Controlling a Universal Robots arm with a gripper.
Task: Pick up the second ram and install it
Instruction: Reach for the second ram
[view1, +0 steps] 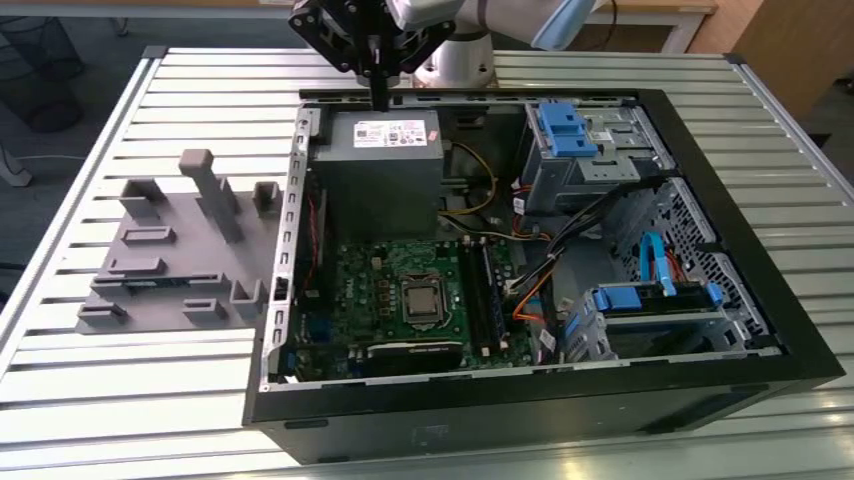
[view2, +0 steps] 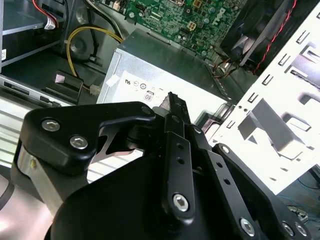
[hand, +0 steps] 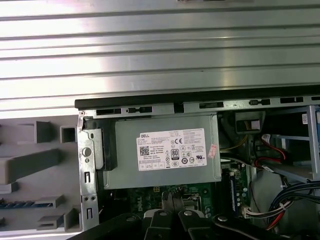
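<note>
Your gripper (view1: 382, 98) hung over the far edge of the PC case (view1: 747, 370), just above the power supply (view1: 380, 160). Fingers (view2: 175, 130) were pressed together w/ nothing visible btwn them, and they touched nothing. The second ram (view1: 144, 283) stood on its edge in a slot of the gray fixture (view1: 160, 300) on the slatted table (view1: 134, 390), at the exterior view's left of the case and well apart from your gripper. In the first wrist view it showed as a bluish strip (hand: 20, 204).
</note>
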